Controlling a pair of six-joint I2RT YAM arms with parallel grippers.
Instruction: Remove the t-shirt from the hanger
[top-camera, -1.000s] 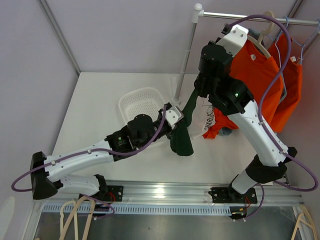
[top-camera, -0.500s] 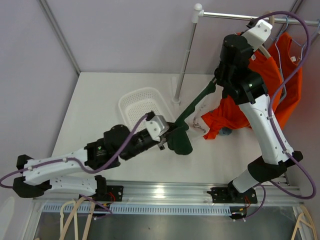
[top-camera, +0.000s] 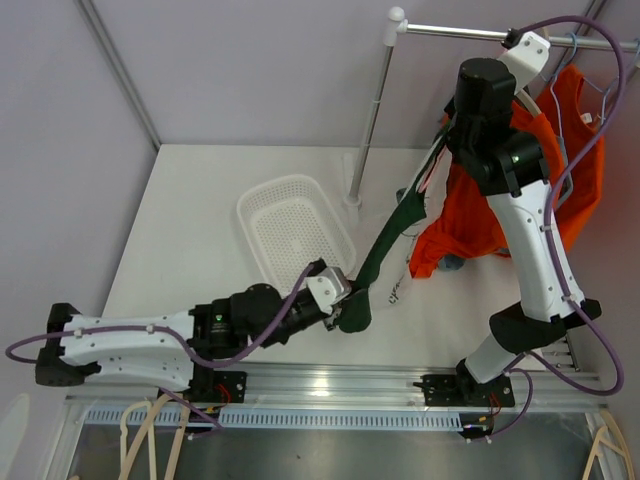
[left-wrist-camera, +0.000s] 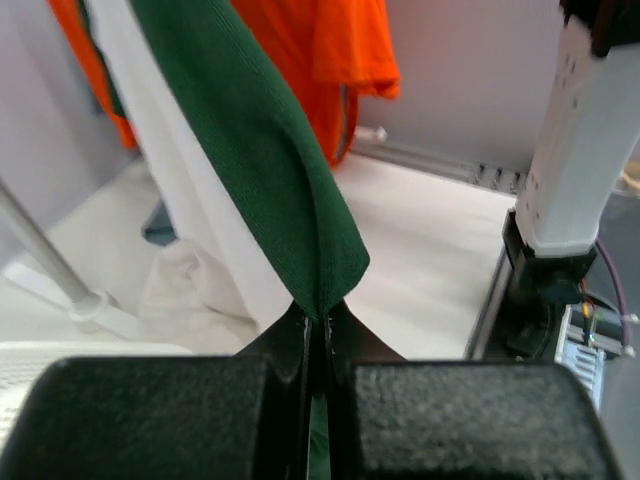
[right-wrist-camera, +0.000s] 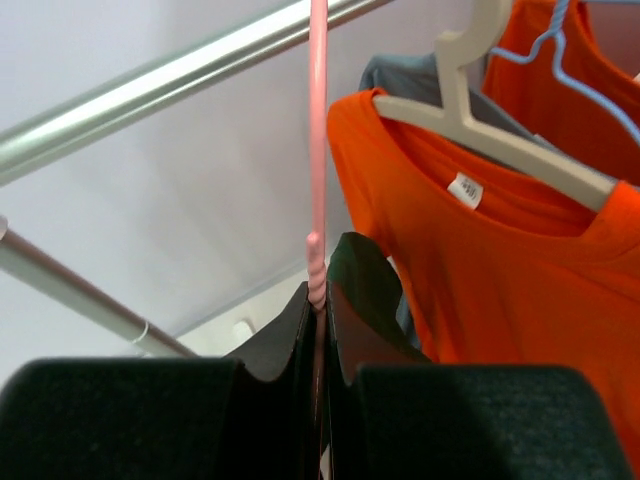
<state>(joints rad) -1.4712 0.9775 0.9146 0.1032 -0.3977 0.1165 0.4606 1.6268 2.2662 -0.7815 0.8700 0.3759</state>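
Tightly pinched, t-shirt (top-camera: 385, 250) stretches up from left claw (top-camera: 340, 303).

Low outstretched left arm (top-camera: 130, 340), left claw (left-wrist-camera: 318, 335) clamped shut, right arm (top-camera: 530, 230) raised high, right claw (right-wrist-camera: 318, 300) pinched closed

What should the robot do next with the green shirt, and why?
Probably pull the left end effector away from the rack: it is shut on the green t-shirt, stretched taut toward the pink hanger that the right end effector pinches.
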